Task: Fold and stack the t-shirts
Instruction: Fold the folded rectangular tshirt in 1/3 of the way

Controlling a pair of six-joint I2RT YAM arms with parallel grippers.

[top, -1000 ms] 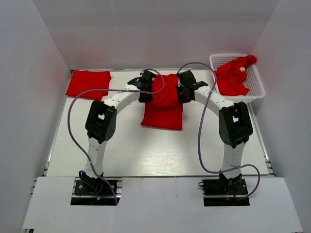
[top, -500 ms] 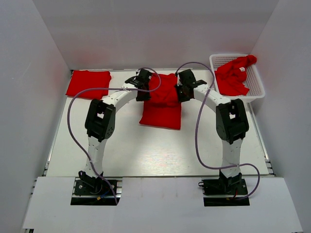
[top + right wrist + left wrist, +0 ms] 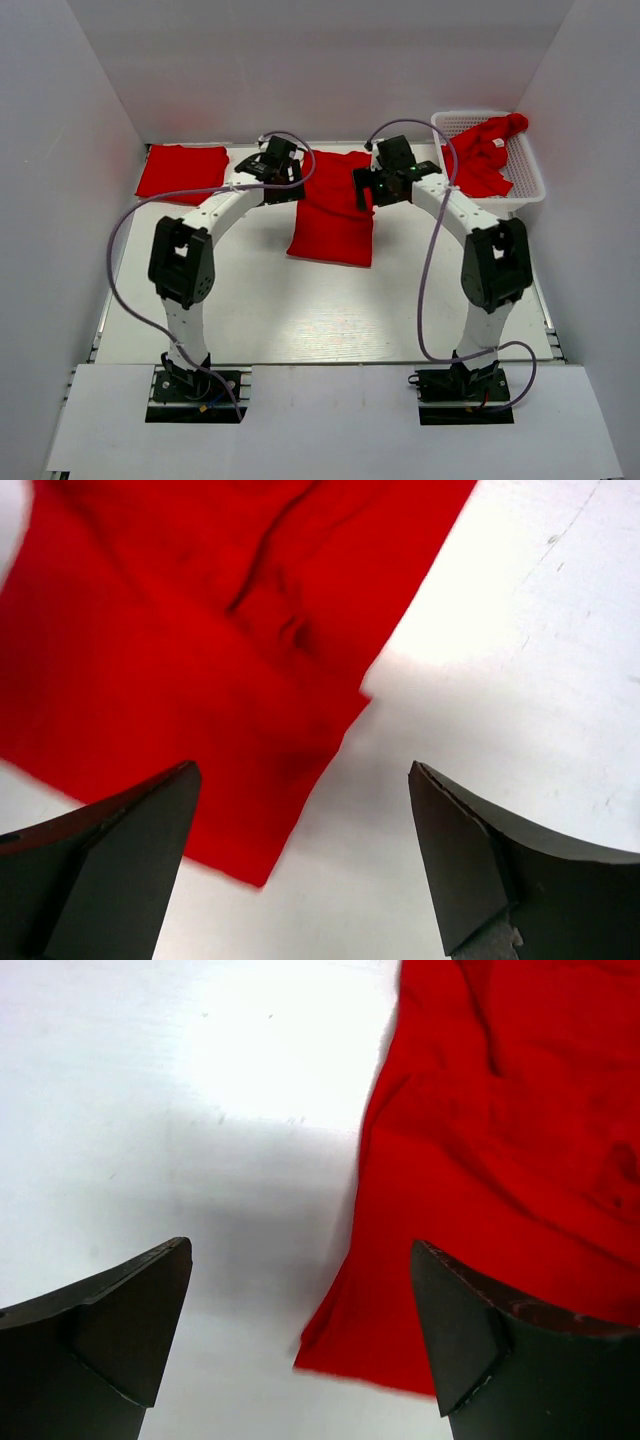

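Both just released: left gripper (image 3: 300,1270) and right gripper (image 3: 300,785) spread wide, empty, backed off. Centre shirt (image 3: 335,220) lies folded, far centre. Next, probably: stack on left shirt (image 3: 180,172). Basket shirt (image 3: 478,158) waits in basket (image 3: 528,168).

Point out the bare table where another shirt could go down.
Widest: the near table in front of the centre shirt, between the left arm and right arm. Smaller: the gap between that shirt and the folded shirt at far left, though the left arm overhangs it. Crowded: far right, with the basket.
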